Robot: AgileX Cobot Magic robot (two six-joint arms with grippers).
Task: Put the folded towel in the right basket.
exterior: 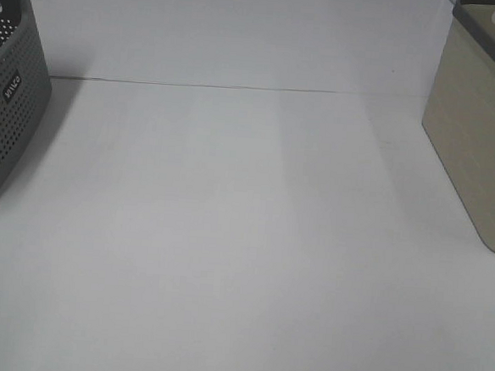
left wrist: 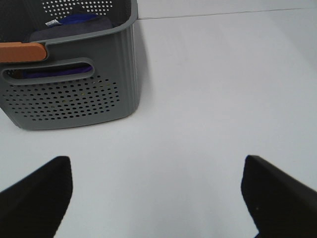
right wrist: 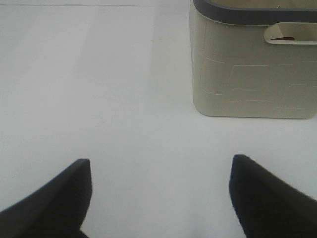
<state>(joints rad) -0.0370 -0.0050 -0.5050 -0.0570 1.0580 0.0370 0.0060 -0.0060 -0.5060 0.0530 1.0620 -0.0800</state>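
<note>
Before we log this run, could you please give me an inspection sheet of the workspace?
Surface: white table, bare between the baskets.
Job's things: right basket, beige with a dark rim, at the right edge; folded towel not seen.
Clutter: grey perforated basket at left, holding dark and purple cloth.
Grippers: left gripper and right gripper open, holding nothing.
Cables: nothing seen.
Surroundings: nothing seen.

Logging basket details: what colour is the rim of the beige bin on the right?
Dark grey, above beige walls. The bin's rim shows best in the right wrist view.
</note>
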